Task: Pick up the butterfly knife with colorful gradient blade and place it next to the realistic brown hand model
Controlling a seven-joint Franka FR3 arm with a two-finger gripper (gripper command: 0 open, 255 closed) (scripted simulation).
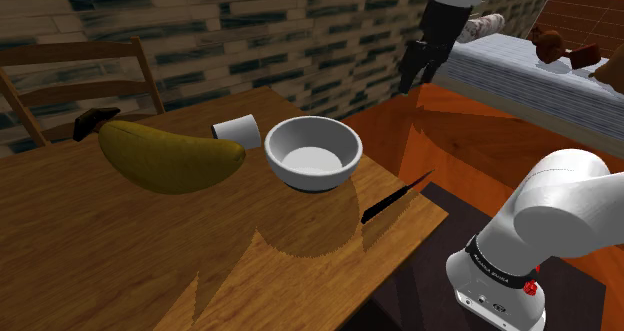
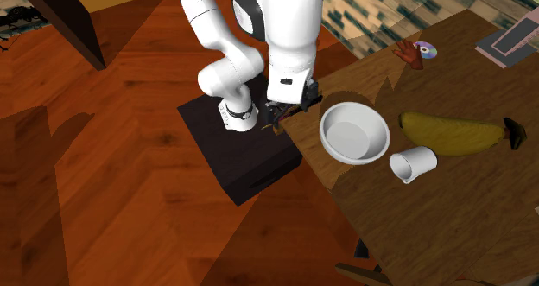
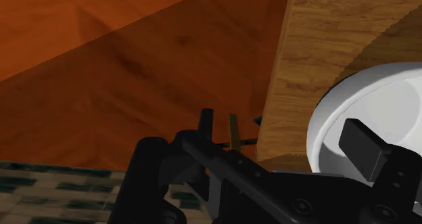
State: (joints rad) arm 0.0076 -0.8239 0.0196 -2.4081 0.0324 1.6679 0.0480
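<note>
**Approach to the grasp.** The pincer point(image 2: 289, 111) hangs over the edge of the surface point(image 1: 120, 249) nearest the stand point(image 2: 242, 155). It is released: in the wrist view its fingers point(image 3: 364, 148) stand wide apart and clasp nothing.

The butterfly knife point(image 1: 397, 197) lies below at that edge, just right of the white bowl point(image 1: 313, 154) in the shoulder view. It reads dark with a thread of red at the tip, and the tip appears to reach past the edge.

We judge the step in hand to be the descent. To do it well, we would:
- centre the jaws across the handles, not the blade;
- come straight down until the fingertips nearly meet the wood;
- close slowly, since a sideways touch could push so thin and flat a thing off onto the floor.

The bowl's rim is close, so the finger on that side needs room.

The brown hand model point(image 2: 410, 55) rests at the surface's far corner in the second exterior view, just beside a shiny disc point(image 2: 424, 49). The bowl stands close beside the straight path to it, so we would lift clear before crossing.

In the shoulder view a large banana point(image 1: 170, 157) and a white cup point(image 1: 238, 129) on its side lie further left, off the likely path. A wooden chair point(image 1: 80, 69) stands at the far side.
</note>
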